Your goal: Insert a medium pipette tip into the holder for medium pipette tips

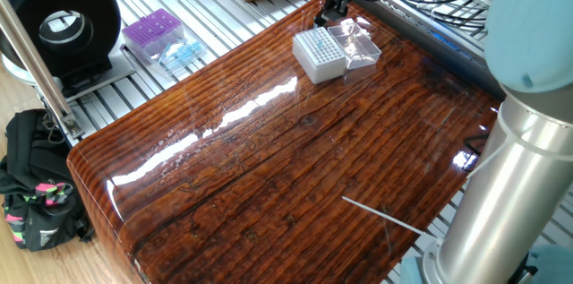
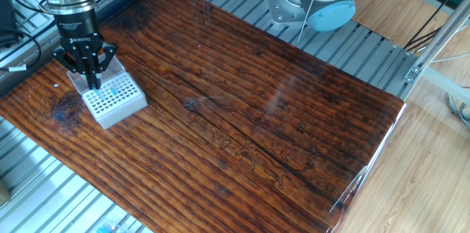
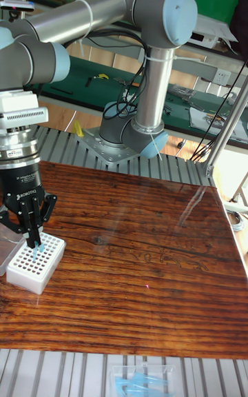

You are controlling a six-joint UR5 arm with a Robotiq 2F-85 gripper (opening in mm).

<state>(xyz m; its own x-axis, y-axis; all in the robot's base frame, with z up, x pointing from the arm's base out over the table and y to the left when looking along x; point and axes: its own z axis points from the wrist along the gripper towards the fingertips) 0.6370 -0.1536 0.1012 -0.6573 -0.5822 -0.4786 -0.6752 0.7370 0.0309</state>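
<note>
The holder for medium pipette tips (image 1: 320,54) (image 2: 116,102) (image 3: 33,265) is a small white block with a grid of holes, standing near a corner of the dark wooden table. Its clear lid (image 1: 360,44) lies open beside it. My gripper (image 2: 93,80) (image 3: 33,242) (image 1: 333,4) points down at a slant over the holder's back rows, fingers pressed together. A thin sliver, the medium pipette tip (image 3: 35,250), pokes out below the fingertips at the hole grid. I cannot tell whether it is touching or inside a hole.
A purple grid-topped box (image 1: 152,31) and a clear tray of blue tips (image 1: 182,54) lie on the slatted metal bench beside the table. A thin white cable-tie tail sticks out near the table edge by the arm's base (image 2: 312,1). A black bag (image 1: 36,185) sits on the floor.
</note>
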